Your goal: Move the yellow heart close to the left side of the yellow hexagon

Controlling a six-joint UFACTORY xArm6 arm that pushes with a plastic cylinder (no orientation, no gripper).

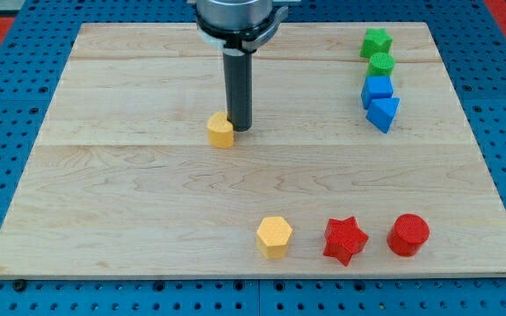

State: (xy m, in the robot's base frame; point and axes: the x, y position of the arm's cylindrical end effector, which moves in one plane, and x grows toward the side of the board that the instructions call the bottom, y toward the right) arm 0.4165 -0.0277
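The yellow heart (221, 131) lies near the middle of the wooden board (130, 193). My tip (240, 130) stands right against the heart's right side, touching or nearly touching it. The yellow hexagon (274, 236) sits near the board's bottom edge, well below and to the right of the heart.
A red star (345, 240) and a red cylinder (408, 234) stand in a row to the right of the hexagon. At the top right, a green star (376, 42), a green cylinder (381, 64), a blue block (378, 89) and a blue triangle (384, 113) form a column.
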